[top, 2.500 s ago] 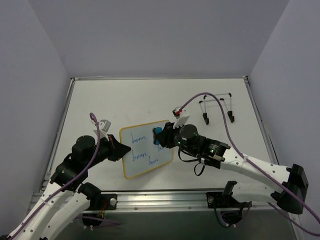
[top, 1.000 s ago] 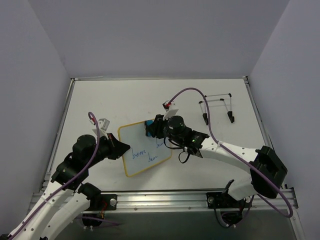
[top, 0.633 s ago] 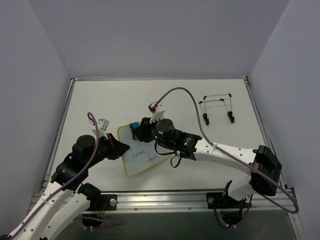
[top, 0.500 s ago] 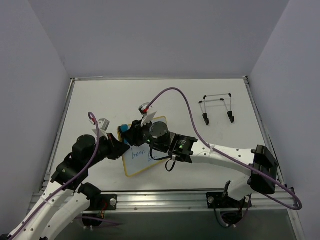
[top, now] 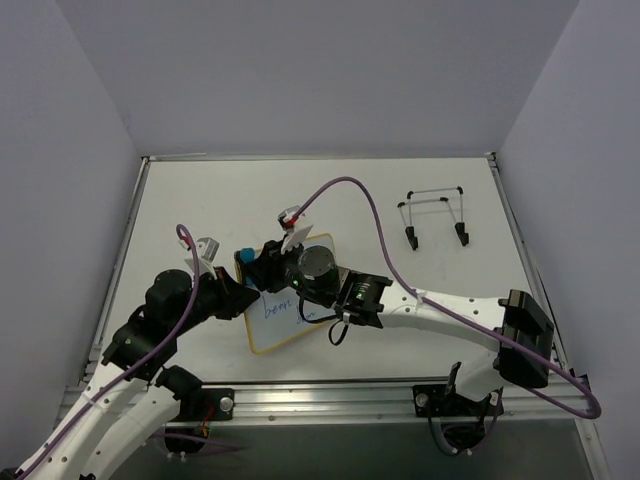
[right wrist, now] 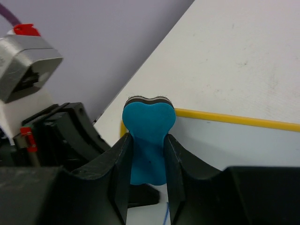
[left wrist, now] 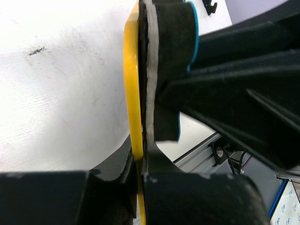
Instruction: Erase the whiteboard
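Note:
The whiteboard [top: 290, 322] with a yellow frame is held tilted above the table, blue writing on its lower part. My left gripper [top: 238, 297] is shut on its left edge; the left wrist view shows the yellow frame [left wrist: 132, 93] edge-on between the jaws. My right gripper [top: 256, 268] is shut on the blue eraser [top: 244, 258], which presses on the board's upper left corner. The right wrist view shows the eraser [right wrist: 147, 136] squeezed between the fingers, over the board [right wrist: 234, 140]. The eraser's dark felt [left wrist: 171, 56] touches the board in the left wrist view.
A black wire stand [top: 433, 215] sits at the back right of the table. The table's metal rim [top: 320, 157] runs along the far edge, with grey walls around.
My right gripper has swept the eraser leftward across the top of the board to its upper left corner. The upper line of blue writing is gone. The left gripper has kept its hold.

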You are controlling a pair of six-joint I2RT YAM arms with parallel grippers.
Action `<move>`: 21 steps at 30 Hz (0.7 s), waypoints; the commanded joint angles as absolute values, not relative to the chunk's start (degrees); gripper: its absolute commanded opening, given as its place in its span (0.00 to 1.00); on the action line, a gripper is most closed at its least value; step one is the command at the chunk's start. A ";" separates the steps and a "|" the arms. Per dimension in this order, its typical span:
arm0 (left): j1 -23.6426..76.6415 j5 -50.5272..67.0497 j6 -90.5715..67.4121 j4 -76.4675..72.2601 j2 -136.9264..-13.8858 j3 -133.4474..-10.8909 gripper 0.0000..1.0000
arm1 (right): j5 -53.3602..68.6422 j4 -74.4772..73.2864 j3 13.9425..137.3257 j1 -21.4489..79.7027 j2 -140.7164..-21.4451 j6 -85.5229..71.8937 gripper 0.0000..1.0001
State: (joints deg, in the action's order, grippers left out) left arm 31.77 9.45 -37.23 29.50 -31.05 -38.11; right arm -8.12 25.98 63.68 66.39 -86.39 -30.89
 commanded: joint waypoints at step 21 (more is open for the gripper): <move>33.75 17.84 -32.61 26.72 -30.85 -42.45 0.02 | 4.04 33.83 44.22 44.04 -88.51 -31.82 0.02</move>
State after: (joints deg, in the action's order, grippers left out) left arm 31.77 9.10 -39.18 29.85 -31.46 -38.41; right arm 2.63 36.69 47.31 46.04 -85.21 -33.04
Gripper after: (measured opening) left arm 0.087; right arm 0.261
